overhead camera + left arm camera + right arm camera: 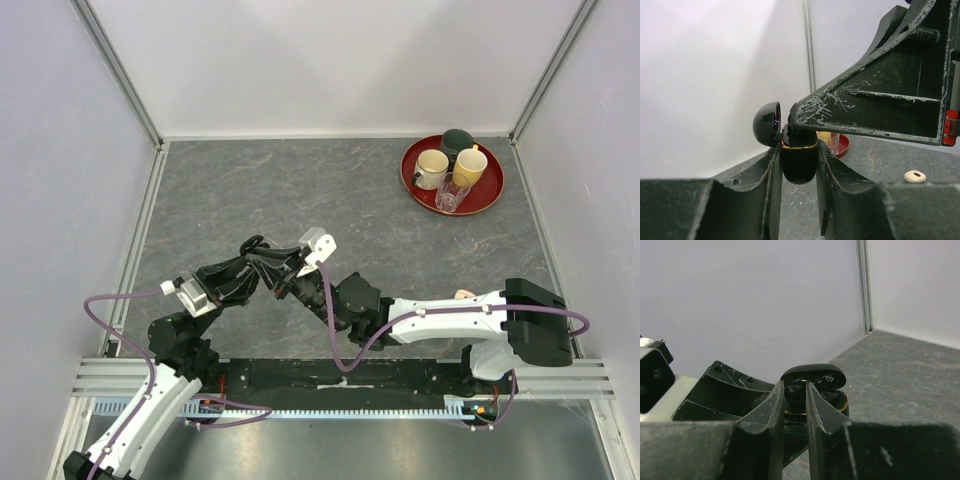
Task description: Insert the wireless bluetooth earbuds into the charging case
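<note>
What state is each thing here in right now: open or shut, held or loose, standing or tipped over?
charging case: lid open, held in the left gripper.
left gripper: shut on the charging case.
right gripper: shut, tips at the case's opening; cannot tell if a bud is between them.
cream object: loose on the table, outside the case.
cups: upright on the red tray.
</note>
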`<action>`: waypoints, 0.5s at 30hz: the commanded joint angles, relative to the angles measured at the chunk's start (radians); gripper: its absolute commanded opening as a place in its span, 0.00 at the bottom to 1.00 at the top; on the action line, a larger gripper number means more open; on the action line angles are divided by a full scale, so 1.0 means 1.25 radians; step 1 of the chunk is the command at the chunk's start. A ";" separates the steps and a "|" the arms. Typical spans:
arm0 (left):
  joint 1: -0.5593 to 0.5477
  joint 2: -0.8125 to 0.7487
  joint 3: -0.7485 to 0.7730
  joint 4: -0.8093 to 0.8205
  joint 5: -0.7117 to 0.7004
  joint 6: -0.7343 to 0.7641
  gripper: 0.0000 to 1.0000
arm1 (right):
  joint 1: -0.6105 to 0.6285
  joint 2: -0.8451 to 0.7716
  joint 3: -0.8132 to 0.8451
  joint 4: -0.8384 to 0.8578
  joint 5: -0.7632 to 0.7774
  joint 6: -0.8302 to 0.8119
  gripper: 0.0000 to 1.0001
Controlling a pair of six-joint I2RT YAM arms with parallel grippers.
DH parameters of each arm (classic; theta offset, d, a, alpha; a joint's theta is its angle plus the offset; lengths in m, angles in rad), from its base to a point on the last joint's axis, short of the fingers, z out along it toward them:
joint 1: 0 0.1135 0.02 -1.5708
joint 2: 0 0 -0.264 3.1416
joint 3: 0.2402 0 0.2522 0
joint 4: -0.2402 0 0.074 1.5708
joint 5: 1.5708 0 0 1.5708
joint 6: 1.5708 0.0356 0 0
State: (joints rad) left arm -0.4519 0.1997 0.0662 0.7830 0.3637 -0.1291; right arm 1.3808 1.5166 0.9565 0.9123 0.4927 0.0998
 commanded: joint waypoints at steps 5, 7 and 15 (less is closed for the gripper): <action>-0.002 -0.014 0.030 0.077 -0.010 0.028 0.02 | 0.000 -0.023 0.002 -0.037 0.057 -0.033 0.33; -0.002 -0.014 0.030 0.076 -0.010 0.027 0.02 | 0.001 -0.028 -0.001 -0.026 0.060 -0.030 0.35; -0.001 -0.020 0.029 0.067 -0.008 0.024 0.02 | 0.001 -0.041 -0.013 0.040 0.055 -0.037 0.42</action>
State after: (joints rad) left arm -0.4511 0.1951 0.0662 0.7803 0.3588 -0.1291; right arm 1.3903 1.4960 0.9558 0.9127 0.5083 0.0807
